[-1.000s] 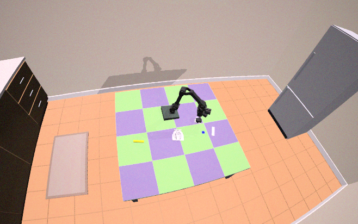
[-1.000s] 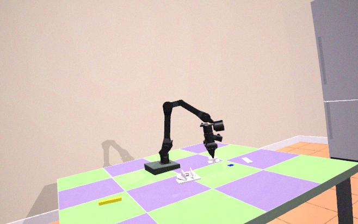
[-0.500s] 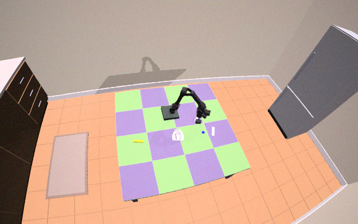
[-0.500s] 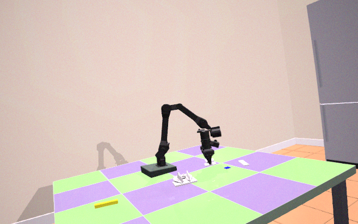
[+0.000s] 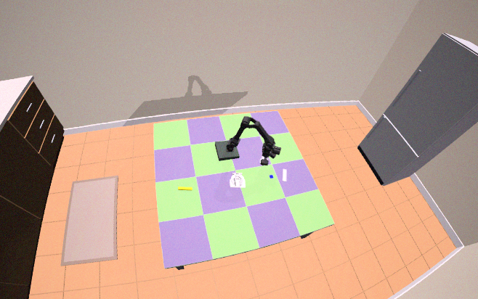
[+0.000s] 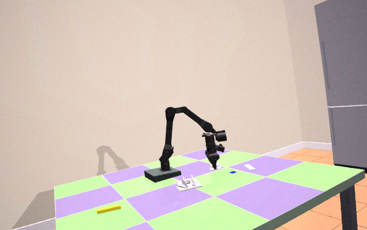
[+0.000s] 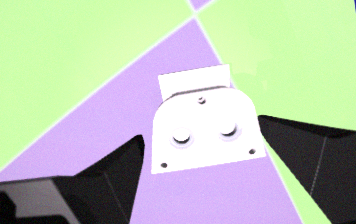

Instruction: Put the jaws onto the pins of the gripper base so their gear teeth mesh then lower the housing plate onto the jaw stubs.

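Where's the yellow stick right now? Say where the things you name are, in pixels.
In the top view, the yellow stick (image 5: 185,189) (image 6: 109,209) lies on a green square near the table's left edge, left of the white toothed-looking assembly (image 5: 237,181) (image 6: 189,185).
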You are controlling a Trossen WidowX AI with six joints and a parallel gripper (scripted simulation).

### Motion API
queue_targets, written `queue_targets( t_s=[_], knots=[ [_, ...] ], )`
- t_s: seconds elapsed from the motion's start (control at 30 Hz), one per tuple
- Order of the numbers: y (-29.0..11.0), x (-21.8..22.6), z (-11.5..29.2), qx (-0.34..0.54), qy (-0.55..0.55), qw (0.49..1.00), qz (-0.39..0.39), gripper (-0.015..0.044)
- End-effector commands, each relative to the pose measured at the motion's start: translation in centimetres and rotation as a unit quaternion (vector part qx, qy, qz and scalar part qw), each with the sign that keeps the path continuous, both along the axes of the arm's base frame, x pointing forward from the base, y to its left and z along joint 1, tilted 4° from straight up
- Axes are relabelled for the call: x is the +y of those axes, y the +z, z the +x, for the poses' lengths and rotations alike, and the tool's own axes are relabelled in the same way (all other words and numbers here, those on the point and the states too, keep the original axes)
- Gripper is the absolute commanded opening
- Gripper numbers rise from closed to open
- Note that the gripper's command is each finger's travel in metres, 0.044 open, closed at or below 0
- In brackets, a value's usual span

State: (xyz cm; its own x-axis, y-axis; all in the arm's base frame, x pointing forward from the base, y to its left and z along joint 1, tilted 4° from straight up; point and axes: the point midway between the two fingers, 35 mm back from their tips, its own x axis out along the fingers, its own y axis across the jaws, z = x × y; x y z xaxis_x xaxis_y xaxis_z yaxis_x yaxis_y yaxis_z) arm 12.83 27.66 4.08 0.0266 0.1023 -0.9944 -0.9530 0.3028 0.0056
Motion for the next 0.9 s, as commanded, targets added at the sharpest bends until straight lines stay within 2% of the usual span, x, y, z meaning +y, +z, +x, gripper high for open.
queue_targets(
  t_s=[0.0,0.33,0.77,0.87],
  knots=[
    [-0.06,-0.03,0.07,-0.002,0.000,1.000,-0.001,0.0440],
    [-0.12,-0.03,0.07,-0.002,0.000,1.000,-0.001,0.0440],
    [-0.06,0.00,0.00,0.000,0.000,1.000,0.000,0.0353],
    [-0.06,0.00,0.00,0.000,0.000,1.000,0.000,0.0351]
  ],
)
